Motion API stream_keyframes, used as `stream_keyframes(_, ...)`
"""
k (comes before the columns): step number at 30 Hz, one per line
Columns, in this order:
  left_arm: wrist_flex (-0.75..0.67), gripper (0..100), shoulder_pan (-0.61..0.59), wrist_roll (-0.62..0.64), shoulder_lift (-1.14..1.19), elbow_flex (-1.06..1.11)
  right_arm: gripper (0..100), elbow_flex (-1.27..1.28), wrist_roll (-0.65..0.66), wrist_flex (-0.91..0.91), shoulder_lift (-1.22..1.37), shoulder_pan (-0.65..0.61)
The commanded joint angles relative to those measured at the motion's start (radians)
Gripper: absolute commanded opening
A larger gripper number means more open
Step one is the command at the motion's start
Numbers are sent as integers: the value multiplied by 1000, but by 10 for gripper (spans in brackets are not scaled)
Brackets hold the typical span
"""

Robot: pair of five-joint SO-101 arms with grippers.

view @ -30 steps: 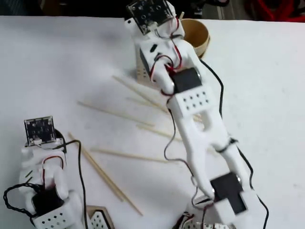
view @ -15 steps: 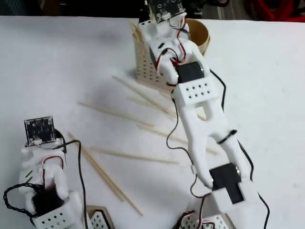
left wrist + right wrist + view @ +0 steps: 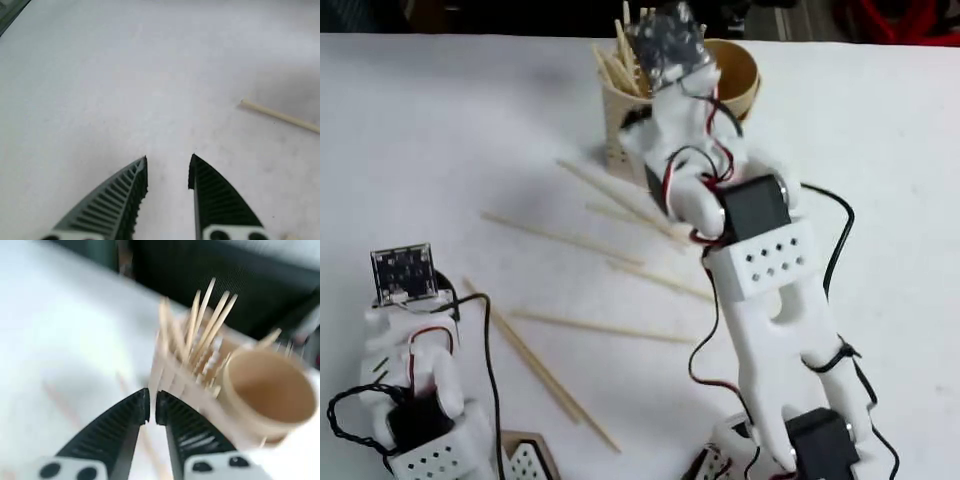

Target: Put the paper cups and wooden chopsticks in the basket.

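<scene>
The basket (image 3: 617,138) stands at the far edge of the table (image 3: 440,120). A bundle of wooden chopsticks (image 3: 623,62) is already leaned upright in it, with the tips fanned above the rim, so this part of the task is judged as only partly done. The paper cup (image 3: 738,72) is seen close against the basket's side. Whether it is set inside or only beside cannot be told, because the right arm covers the joint.

The right gripper (image 3: 152,393) is held just in front of the basket with its jaws almost together and nothing between them. This is read as an empty gripper, not one that carries a stick. The left gripper (image 3: 168,158) is kept low over the bare table with its jaws apart and nothing held. One chopstick end (image 3: 280,116) lies near it.

Several loose chopsticks (image 3: 590,325) are spread flat between the two arms — some crossed near the right arm's elbow, and a pair (image 3: 545,375) lies close to the left arm. Much open room is left on the table's left half. Near the basket the room is narrow, and the upright sticks could probably be knocked by a careless pass.
</scene>
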Motion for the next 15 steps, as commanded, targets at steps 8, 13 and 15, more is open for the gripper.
stream_keyframes(8,-71,151,1,-11,-12,-17,23,382,-9,88,-294,-1)
stream_keyframes(13,-75,151,2,-121,-12,-72,27,623,-11,-13,-437,50)
stream_keyframes(15,-72,151,2,-160,-12,-107,27,692,-11,-76,-479,107)
